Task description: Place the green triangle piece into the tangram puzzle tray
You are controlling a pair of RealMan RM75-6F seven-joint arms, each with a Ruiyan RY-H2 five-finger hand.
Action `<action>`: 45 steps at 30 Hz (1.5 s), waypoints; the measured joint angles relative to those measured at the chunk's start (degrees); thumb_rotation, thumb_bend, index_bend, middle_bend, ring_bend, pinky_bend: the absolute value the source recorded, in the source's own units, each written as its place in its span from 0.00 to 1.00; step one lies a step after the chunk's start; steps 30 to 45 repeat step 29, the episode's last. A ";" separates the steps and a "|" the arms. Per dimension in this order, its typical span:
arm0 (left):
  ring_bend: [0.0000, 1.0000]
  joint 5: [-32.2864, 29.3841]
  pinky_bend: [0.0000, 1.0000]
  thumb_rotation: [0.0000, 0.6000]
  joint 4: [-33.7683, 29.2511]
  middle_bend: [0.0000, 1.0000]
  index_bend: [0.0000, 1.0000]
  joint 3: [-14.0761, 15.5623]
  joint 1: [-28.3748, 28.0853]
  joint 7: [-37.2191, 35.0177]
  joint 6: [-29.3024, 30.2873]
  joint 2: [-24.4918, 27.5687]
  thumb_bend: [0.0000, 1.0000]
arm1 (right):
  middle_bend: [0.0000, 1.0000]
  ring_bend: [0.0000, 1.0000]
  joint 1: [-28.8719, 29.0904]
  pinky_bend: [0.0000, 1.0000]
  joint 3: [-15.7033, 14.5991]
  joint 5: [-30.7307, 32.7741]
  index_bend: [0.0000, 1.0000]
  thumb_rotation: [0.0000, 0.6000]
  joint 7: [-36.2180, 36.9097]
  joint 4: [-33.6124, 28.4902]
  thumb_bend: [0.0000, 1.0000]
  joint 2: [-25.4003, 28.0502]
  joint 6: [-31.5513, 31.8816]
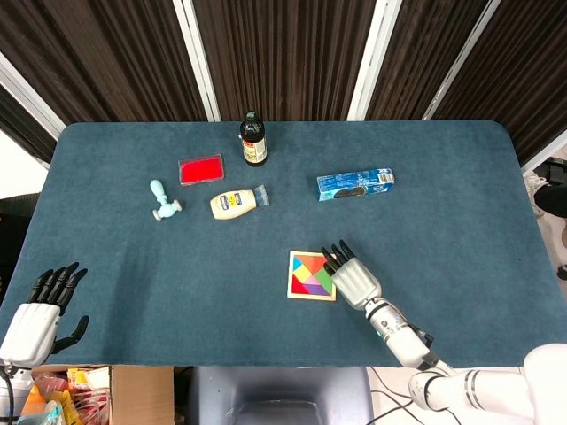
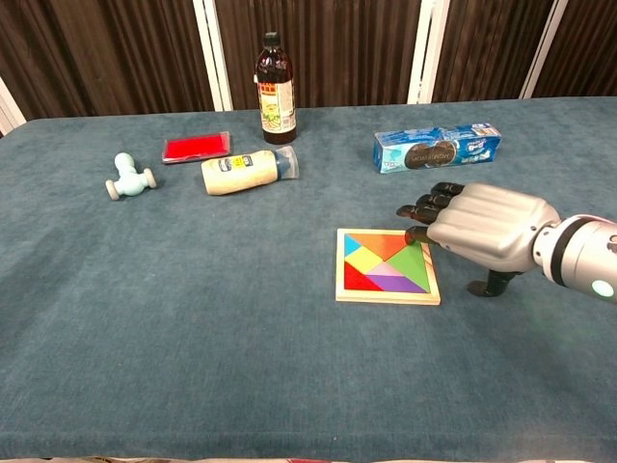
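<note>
The wooden tangram tray (image 2: 387, 297) (image 1: 291, 287) lies on the blue tablecloth near the front, filled with coloured pieces. The green triangle (image 2: 409, 263) (image 1: 324, 280) lies in the tray along its right side. My right hand (image 2: 479, 228) (image 1: 353, 276) hovers at the tray's right edge, fingers stretched out and apart, their dark tips (image 2: 416, 234) over the tray's upper right corner; it holds nothing. My left hand (image 1: 37, 313) hangs off the table's front left corner with fingers spread and holds nothing; only the head view shows it.
Farther back stand a dark bottle (image 2: 275, 92), a lying mayonnaise bottle (image 2: 246, 171), a red flat box (image 2: 196, 147), a pale blue toy (image 2: 129, 177) and a blue biscuit pack (image 2: 437, 147). A cardboard box (image 1: 80, 394) sits below the front left edge.
</note>
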 measured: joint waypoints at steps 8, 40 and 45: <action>0.00 0.46 0.00 1.00 -0.17 0.00 0.00 0.10 0.26 -0.13 0.79 0.23 0.44 | 0.00 0.00 -1.23 0.00 -0.26 -3.18 0.19 1.00 3.11 -1.96 0.41 1.25 3.83; 0.00 0.55 0.00 1.00 -1.22 0.00 0.00 1.24 0.05 7.28 -1.55 -1.42 0.45 | 0.00 0.00 -32.63 0.00 -9.50 -24.40 0.00 1.00 46.82 -7.31 0.25 19.82 43.51; 0.00 0.55 0.00 1.00 -1.22 0.00 0.00 1.24 0.05 7.28 -1.55 -1.42 0.45 | 0.00 0.00 -32.63 0.00 -9.50 -24.40 0.00 1.00 46.82 -7.31 0.25 19.82 43.51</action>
